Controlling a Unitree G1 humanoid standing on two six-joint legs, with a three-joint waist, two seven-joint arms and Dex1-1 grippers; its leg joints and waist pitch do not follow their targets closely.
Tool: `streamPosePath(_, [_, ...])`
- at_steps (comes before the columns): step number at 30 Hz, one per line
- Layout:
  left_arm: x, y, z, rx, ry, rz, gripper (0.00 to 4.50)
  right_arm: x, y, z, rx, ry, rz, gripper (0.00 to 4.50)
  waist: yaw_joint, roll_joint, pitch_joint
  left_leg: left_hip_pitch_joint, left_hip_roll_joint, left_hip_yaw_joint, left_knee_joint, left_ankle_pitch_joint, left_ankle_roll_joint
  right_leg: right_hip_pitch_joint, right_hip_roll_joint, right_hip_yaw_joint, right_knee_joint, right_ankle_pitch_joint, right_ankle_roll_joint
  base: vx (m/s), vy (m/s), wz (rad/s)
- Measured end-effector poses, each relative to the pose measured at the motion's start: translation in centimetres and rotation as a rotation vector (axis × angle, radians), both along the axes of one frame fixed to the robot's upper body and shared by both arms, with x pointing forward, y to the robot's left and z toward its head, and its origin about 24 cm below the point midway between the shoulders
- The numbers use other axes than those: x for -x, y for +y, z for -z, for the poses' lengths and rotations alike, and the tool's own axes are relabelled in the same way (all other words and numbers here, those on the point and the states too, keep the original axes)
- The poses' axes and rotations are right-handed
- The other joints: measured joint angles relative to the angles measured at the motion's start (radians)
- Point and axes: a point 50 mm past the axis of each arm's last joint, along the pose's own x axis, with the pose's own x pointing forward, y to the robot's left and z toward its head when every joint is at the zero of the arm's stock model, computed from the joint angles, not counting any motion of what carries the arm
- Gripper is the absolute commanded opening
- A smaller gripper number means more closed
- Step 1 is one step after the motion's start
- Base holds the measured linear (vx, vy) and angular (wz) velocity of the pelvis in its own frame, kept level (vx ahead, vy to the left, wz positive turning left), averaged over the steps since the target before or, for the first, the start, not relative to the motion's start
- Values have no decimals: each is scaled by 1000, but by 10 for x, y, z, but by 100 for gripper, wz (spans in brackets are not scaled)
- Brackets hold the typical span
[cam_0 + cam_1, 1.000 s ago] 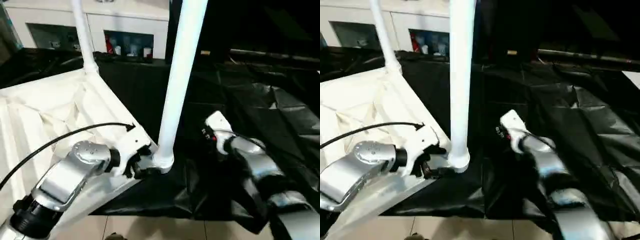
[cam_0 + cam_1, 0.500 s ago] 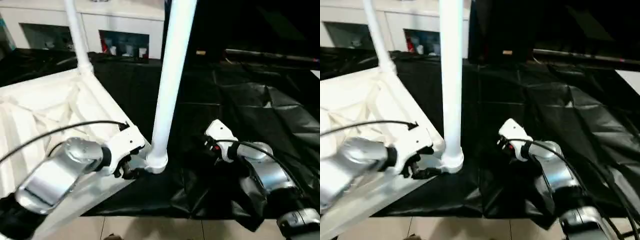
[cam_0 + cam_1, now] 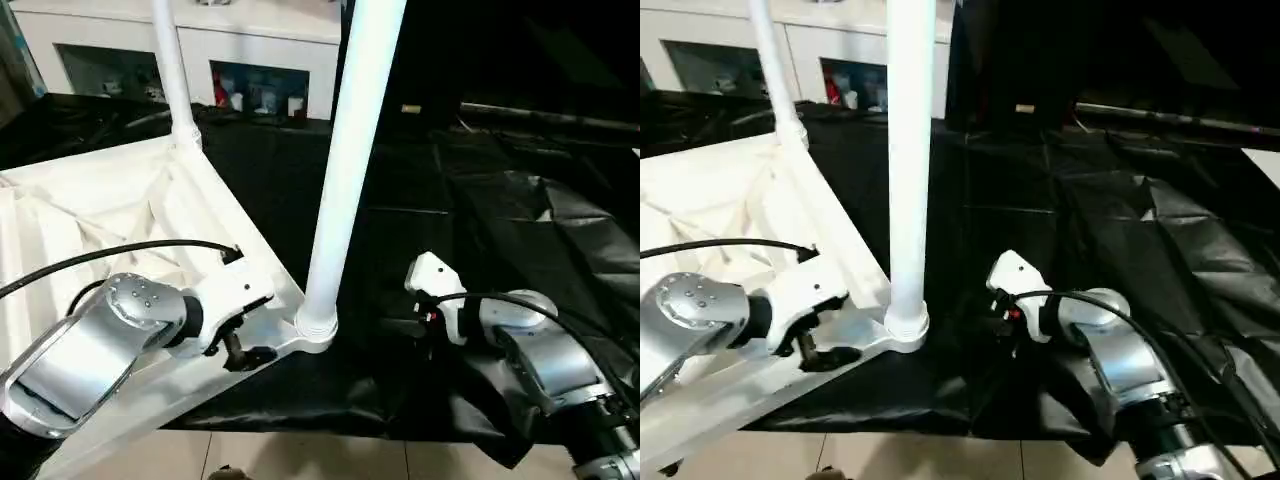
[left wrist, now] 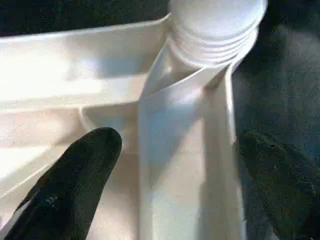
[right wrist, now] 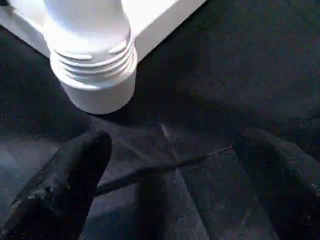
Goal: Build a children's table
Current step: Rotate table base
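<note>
Left eye view: both claws, left claw (image 3: 245,352) and right claw (image 3: 428,318), spread empty; table (image 3: 90,215) light, stiff, slick; I'd grip the leg (image 3: 345,170) at twelve o'clock.

We see the desk (image 3: 520,230), draped in wrinkled black sheeting, carrying the upturned white children's table (image 3: 110,215) at its near corner, overhanging the tiled floor (image 3: 300,458).

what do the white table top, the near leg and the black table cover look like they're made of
Table top: looks like moulded white plastic, smooth and slightly glossy; ribs on its upturned underside suggest this.
Near leg: probably the same plastic, glossy, with moulded rings at its base.
Black cover: thin plastic sheeting or coated fabric, judging by shiny creases and folds.
</note>
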Motion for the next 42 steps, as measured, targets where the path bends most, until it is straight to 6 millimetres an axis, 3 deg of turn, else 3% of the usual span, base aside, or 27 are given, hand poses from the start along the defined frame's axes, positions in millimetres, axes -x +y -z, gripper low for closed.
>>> streamPosePath(24, [4, 11, 26, -7, 119, -62, 445, 6, -1, 2, 31, 45, -22, 450, 1, -1, -1, 0, 0, -1, 0, 0, 0, 1, 0, -1, 0, 0, 0, 0, 0, 0])
streamPosePath(32, [-1, 11, 30, -2, 57, -40, 445, 6, -1, 2, 34, 43, -19, 450, 3, -1, -1, 0, 0, -1, 1, 0, 0, 1, 0, -1, 0, 0, 0, 0, 0, 0])
streamPosePath(33, [-3, 11, 31, 3, 41, -34, 418, 6, -1, 2, 34, 43, -19, 450, 2, -1, -1, 1, 0, -1, 1, 0, 0, 2, 0, -1, 0, 0, 0, 0, 0, 0])
streamPosePath(38, [-16, 8, 34, 67, -68, 16, 398, 5, -1, 3, 34, 42, -14, 450, 5, -2, -1, 0, 0, -1, 1, 0, 0, 2, 0, -1, 0, 1, 0, 0, 0, 0])
streamPosePath(42, [-25, 9, 40, 117, -146, 64, 370, 3, -3, 6, 38, 38, 16, 450, 17, -2, -1, 0, 0, -1, 1, 0, 0, 1, 0, -1, -1, 1, 1, 0, 0, 0])
